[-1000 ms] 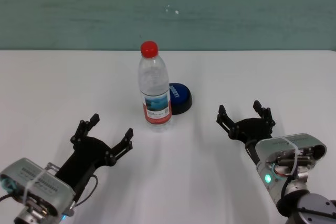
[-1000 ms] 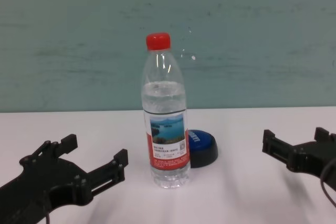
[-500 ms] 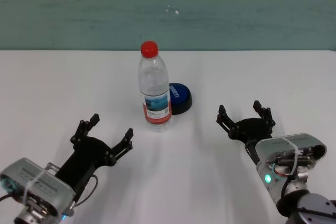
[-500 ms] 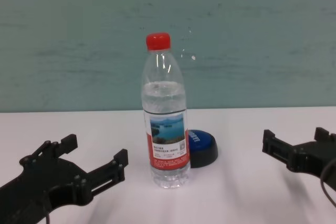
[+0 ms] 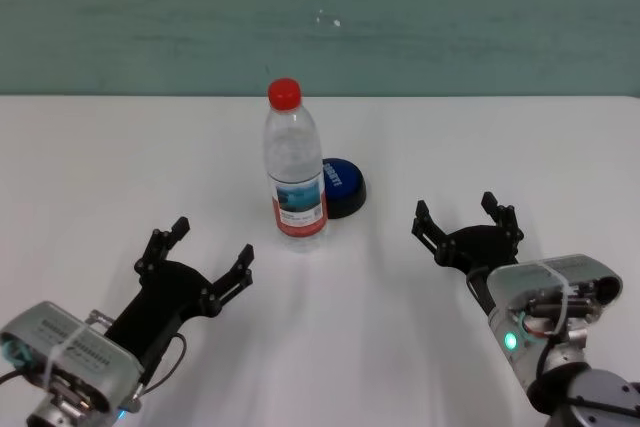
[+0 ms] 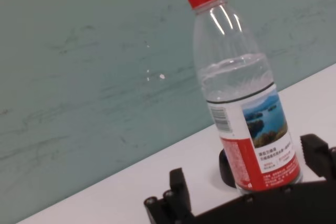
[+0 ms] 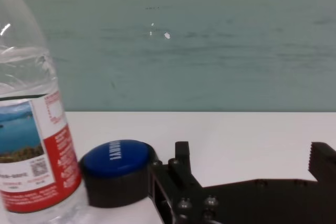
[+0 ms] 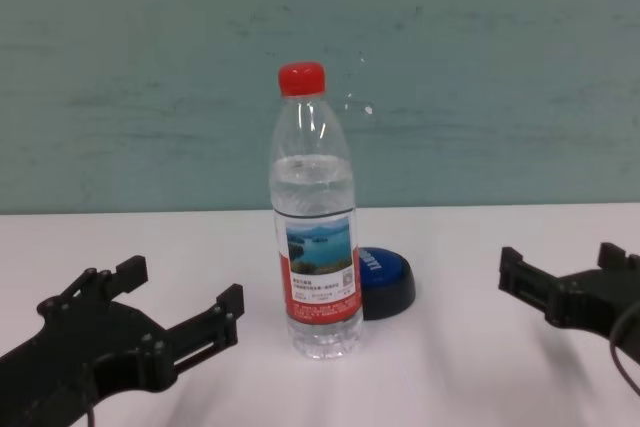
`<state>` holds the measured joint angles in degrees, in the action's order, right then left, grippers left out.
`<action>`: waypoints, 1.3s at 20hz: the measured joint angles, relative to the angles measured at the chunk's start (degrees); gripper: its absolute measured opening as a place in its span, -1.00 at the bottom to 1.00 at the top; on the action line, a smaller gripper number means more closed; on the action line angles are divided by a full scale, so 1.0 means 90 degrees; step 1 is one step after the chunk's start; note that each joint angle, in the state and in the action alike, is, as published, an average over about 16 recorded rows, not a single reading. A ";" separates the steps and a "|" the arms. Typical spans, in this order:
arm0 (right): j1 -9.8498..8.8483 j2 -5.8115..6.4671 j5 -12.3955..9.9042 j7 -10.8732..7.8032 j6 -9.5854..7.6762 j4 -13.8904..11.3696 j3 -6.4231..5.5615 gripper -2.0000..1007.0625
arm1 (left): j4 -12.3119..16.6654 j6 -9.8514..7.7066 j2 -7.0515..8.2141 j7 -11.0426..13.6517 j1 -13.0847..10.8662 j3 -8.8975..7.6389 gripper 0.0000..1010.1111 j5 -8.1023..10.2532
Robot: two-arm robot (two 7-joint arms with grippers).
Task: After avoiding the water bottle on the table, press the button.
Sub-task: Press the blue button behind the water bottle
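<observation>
The water bottle stands upright mid-table, clear with a red cap and a lake label; it also shows in the chest view, left wrist view and right wrist view. The blue-topped button sits just behind and right of it, partly hidden by the bottle in the chest view, clear in the right wrist view. My left gripper is open, near and left of the bottle. My right gripper is open, near and right of the button. Both are empty.
The white table stretches wide on both sides of the bottle. A teal wall runs along its far edge.
</observation>
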<state>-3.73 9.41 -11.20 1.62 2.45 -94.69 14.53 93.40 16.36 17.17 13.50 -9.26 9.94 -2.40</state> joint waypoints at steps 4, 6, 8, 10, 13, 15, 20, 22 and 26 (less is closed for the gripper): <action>-0.0030 0.0053 -0.0053 -0.0225 -0.0025 -0.0132 -0.0049 0.99 | 0.0000 0.0000 0.0000 0.0000 0.0000 0.0000 0.98 0.0000; -0.0045 0.0087 -0.0086 -0.0367 -0.0048 -0.0213 -0.0082 0.99 | 0.0000 0.0000 0.0000 0.0000 0.0000 0.0000 0.98 0.0000; -0.0059 0.0130 -0.0120 -0.0531 -0.0077 -0.0305 -0.0119 0.99 | 0.0000 0.0000 0.0000 0.0000 0.0000 0.0000 0.98 0.0000; -0.0073 0.0185 -0.0151 -0.0711 -0.0106 -0.0405 -0.0155 0.99 | 0.0000 0.0000 0.0000 0.0000 0.0000 0.0000 0.98 0.0000; -0.0092 0.0277 -0.0186 -0.0964 -0.0146 -0.0544 -0.0197 0.99 | 0.0000 0.0000 0.0000 0.0000 0.0000 0.0000 0.98 0.0000; -0.0112 0.0347 -0.0211 -0.1137 -0.0161 -0.0634 -0.0218 0.99 | 0.0000 0.0000 0.0000 0.0000 0.0000 0.0000 0.98 0.0000; -0.0205 0.0555 -0.0270 -0.1541 -0.0127 -0.0844 -0.0245 0.99 | 0.0000 0.0000 0.0000 0.0000 0.0000 0.0000 0.98 0.0000; -0.0265 0.0653 -0.0293 -0.1689 -0.0077 -0.0925 -0.0249 0.99 | 0.0000 0.0000 0.0000 0.0000 0.0000 0.0000 0.98 0.0000; -0.0409 0.0846 -0.0356 -0.1927 0.0046 -0.1060 -0.0258 0.99 | 0.0000 0.0000 0.0000 0.0000 0.0000 0.0000 0.98 0.0000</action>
<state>-7.41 17.02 -14.40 -15.72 2.86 -104.23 12.21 93.40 16.36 17.17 13.50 -9.27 9.94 -2.40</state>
